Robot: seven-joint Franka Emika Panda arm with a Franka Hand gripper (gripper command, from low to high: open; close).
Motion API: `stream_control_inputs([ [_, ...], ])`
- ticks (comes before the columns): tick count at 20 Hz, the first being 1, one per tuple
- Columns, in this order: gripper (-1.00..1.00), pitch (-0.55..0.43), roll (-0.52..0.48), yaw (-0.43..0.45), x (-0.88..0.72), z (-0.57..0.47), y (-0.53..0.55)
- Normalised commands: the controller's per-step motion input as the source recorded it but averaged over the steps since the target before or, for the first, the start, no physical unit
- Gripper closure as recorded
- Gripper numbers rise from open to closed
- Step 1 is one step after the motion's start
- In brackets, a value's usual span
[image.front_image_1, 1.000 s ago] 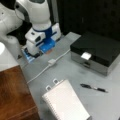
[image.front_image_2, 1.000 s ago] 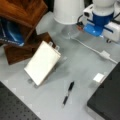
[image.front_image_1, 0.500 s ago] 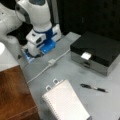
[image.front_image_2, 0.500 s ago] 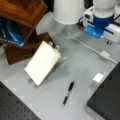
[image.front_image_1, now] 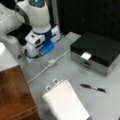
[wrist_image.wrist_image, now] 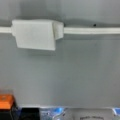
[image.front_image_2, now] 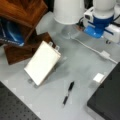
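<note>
front view: white arm (image.front_image_1: 35,15) with blue and white wrist section (image.front_image_1: 46,40) stands low over the grey table (image.front_image_1: 72,72) at the view's upper left. gripper itself is not distinguishable here; cannot tell whether it is wide or narrow. just below the arm a white cable (image.front_image_1: 42,70) runs diagonally across the table, with a small white inline block (image.front_image_1: 51,62) on it, near the blue part. black-topped box with silver front (image.front_image_1: 97,51) sits at the view's right, a small white tag (image.front_image_1: 86,55) on its near edge. a black pen (image.front_image_1: 93,88) lies flat on the table below the box, apart from it. a white spiral notepad (image.front_image_1: 65,102) lies at the bottom centre, two clips at its top edge. brown wooden surface (image.front_image_1: 13,95) at bottom left

other front view: arm's blue and white section (image.front_image_2: 100,21) at the top right, white base (image.front_image_2: 68,11) beside it. cable (image.front_image_2: 87,46) runs from the white base to the inline block (image.front_image_2: 105,54) at the right. notepad (image.front_image_2: 42,62) is propped tilted, its top against a wooden stand (image.front_image_2: 22,15) at the upper left. pen (image.front_image_2: 68,93) lies below centre, well apart from the notepad. white tag (image.front_image_2: 99,77) beside the black box (image.front_image_2: 107,100) at lower right

wrist view: camera looks straight down on the table (wrist_image.wrist_image: 75,72); inline block (wrist_image.wrist_image: 35,34) at upper left with cable (wrist_image.wrist_image: 92,30) running out both sides. gripper fingers do not show; an orange part (wrist_image.wrist_image: 6,101) at bottom left
</note>
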Motion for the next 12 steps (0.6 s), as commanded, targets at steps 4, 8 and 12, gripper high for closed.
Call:
stream_control_inputs([
  [4,1.0,-0.083,0.011,-0.089,-0.32,-0.09,0.04],
  [8,1.0,-0.087,0.01,-0.087,-0.27,-0.11,0.06],
  [12,1.0,-0.111,0.002,-0.072,-0.2,-0.17,0.08],
])
